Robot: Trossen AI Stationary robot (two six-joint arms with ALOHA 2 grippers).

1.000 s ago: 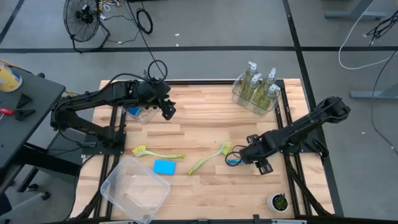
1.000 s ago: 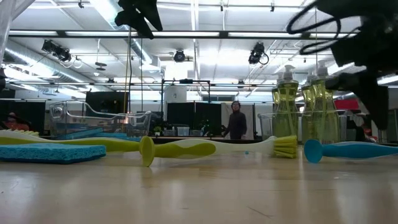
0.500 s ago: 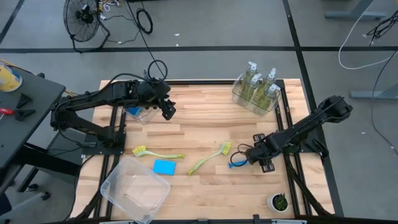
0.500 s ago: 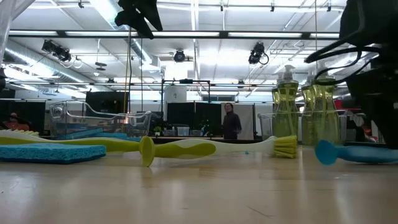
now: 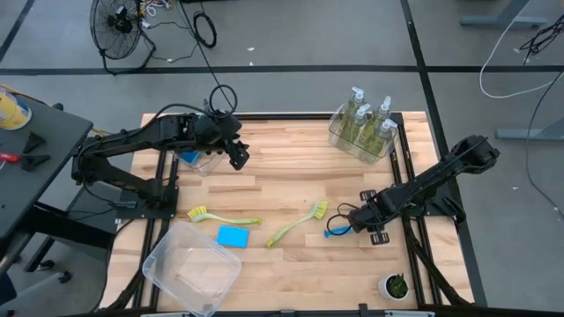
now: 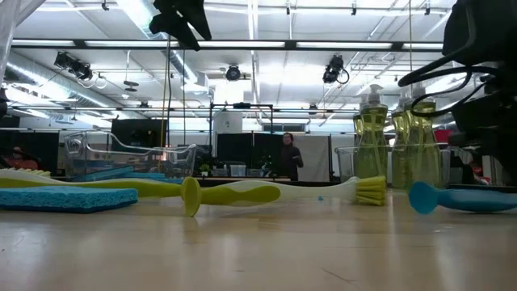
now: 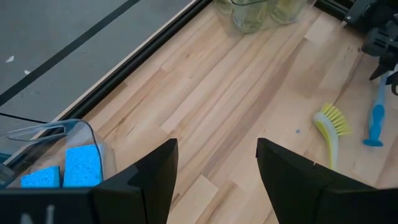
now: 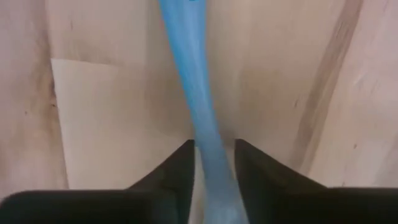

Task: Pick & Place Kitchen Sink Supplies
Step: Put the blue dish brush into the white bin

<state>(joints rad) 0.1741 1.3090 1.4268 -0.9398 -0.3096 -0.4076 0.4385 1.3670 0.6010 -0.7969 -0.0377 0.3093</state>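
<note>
Since the earlier frames, the right tool has shifted toward the tabletop's right edge and narrowed its fingers around the blue dish brush, which has travelled with it. Both fingers now flank the brush handle; the right wrist view shows them closing on it, so the tool is not yet clenched on the handle, with the brush lying flat on the tabletop.

Using the blue dish brush as landmark: a yellow-green dish brush lies just beside it, a second yellow-green brush and a blue sponge lie farther off, and the soap bottles stand in a clear bin well apart.

Left tool: released, fingers apart, hovering beside a bin holding sponges.

Step in hand: securing the brush. Next move likely requires a vertical lift, then transport to a bin.
</note>
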